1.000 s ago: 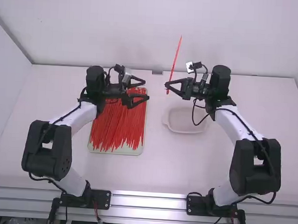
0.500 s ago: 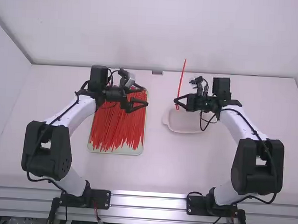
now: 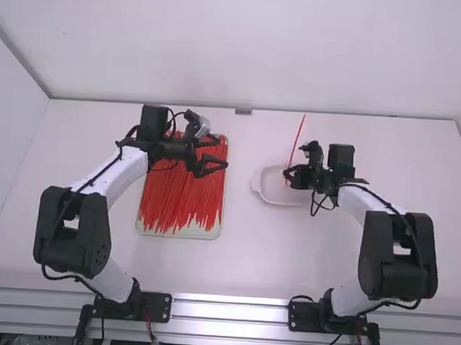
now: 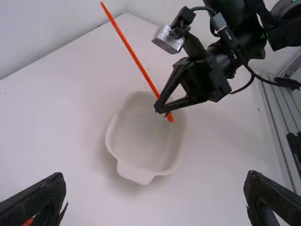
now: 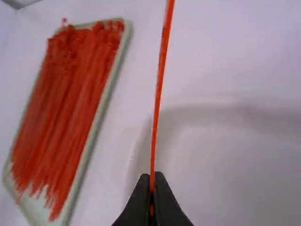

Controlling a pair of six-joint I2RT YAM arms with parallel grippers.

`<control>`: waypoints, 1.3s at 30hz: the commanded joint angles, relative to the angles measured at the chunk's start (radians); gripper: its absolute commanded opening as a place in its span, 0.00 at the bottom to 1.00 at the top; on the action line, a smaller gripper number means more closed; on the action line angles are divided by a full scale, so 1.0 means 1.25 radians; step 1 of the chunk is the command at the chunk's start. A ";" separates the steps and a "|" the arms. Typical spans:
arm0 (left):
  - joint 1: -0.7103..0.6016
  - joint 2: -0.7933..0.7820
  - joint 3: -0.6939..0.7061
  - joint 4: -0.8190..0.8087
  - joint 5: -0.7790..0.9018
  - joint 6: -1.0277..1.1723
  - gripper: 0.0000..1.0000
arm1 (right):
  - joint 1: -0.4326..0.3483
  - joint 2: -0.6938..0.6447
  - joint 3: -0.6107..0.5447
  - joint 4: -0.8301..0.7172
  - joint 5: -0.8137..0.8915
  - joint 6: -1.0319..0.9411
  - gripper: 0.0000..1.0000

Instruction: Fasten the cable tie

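My right end effector (image 3: 287, 172) clenched on the cable tie (image 3: 297, 141) at its lower end, strip upright over the white tub (image 3: 255, 187) | my left end effector (image 3: 220, 152) released, above the tray (image 3: 178, 233) at the tub's 9 o'clock | step: I lower the strip into the tub while the left stays over the tray.

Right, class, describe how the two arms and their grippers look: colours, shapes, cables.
Both the left arm and right arm have white links and black joints. The left gripper and right gripper are black, with thin tapering fingers, black cables looping at the wrists and a silver camera each.
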 commanded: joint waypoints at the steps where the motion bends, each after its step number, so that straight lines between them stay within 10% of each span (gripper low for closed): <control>1: 0.003 0.001 0.015 -0.007 0.009 0.029 0.99 | 0.010 -0.014 -0.028 0.014 0.096 0.031 0.00; 18: 0.004 0.001 0.015 -0.022 0.012 0.029 0.99 | 0.109 -0.012 -0.098 0.102 0.356 0.080 0.00; 23: 0.003 0.001 0.015 -0.023 0.012 0.029 0.99 | 0.102 -0.012 -0.098 0.109 0.355 0.080 0.26; 25: 0.003 0.001 0.015 -0.024 0.011 0.030 0.99 | 0.102 -0.012 -0.098 0.109 0.355 0.080 0.51; 26: 0.003 0.001 0.015 -0.024 0.011 0.030 0.99 | 0.102 -0.012 -0.096 0.109 0.355 0.080 0.98; 39: 0.020 -0.045 0.037 -0.052 0.008 -0.015 0.99 | 0.097 -0.151 -0.096 0.063 0.325 0.076 0.98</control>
